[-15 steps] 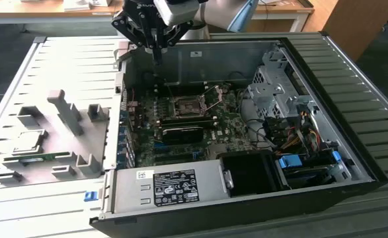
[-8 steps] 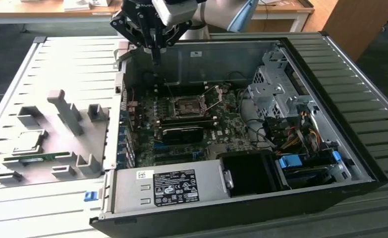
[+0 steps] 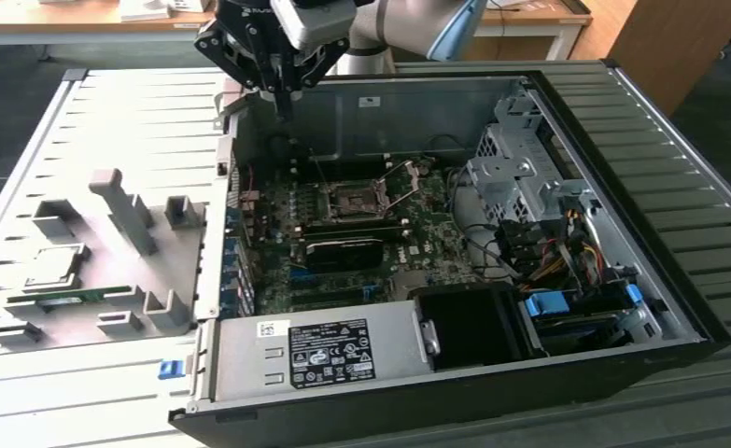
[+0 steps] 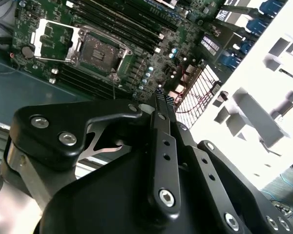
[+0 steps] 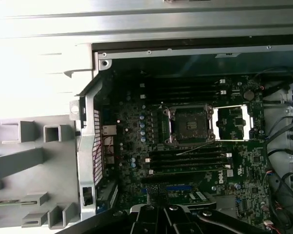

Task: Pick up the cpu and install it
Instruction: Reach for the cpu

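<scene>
The cpu (image 3: 51, 266), a small silvery square chip, lies flat in a holder on the grey fixture (image 3: 116, 201) at the exterior view's left, outside the open computer case (image 3: 664, 168). My gripper (image 3: 284, 107) hangs over the case's back left corner, well above the motherboard and far from the cpu. Its thin fingers are pressed together with nothing between them; in the second wrist view the gripper (image 4: 160, 95) tapers to a shut tip. The cpu socket (image 3: 346, 199) (image 5: 190, 124) (image 4: 100, 51) stands bare, with its metal load plate (image 5: 232, 122) flipped open beside it.
A green memory stick (image 3: 66, 299) lies on the fixture just in front of the cpu. Upright grey fixture posts (image 3: 122, 210) rise between cpu and case. Inside the case are a grey power supply (image 3: 328, 350), a drive cage (image 3: 521, 173) and loose cables (image 3: 565, 252).
</scene>
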{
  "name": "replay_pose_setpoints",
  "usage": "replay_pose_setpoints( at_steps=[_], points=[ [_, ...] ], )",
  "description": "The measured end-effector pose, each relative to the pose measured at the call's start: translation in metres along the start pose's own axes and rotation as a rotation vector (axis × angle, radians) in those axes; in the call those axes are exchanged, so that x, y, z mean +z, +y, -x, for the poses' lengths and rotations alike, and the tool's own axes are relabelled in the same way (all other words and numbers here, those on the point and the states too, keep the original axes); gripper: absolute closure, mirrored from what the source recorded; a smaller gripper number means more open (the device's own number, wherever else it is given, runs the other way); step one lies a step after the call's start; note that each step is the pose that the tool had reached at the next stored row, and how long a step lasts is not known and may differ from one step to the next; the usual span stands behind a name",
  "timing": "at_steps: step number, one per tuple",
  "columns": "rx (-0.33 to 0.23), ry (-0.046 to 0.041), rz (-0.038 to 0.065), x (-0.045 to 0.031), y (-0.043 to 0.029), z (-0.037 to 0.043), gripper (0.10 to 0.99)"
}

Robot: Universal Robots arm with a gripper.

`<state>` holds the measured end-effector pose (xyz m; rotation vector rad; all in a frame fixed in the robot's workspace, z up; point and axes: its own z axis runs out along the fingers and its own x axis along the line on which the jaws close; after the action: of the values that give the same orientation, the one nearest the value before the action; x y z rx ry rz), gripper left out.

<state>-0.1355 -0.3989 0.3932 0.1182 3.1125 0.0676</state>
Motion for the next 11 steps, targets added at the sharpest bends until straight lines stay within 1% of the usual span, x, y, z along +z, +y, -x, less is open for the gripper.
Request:
replay_pose_setpoints(
  at_steps=[11],
  points=[
    [0.0, 0.0, 0.0, 0.0005, -0.0009, -0.0111, 0.98]
  ],
)
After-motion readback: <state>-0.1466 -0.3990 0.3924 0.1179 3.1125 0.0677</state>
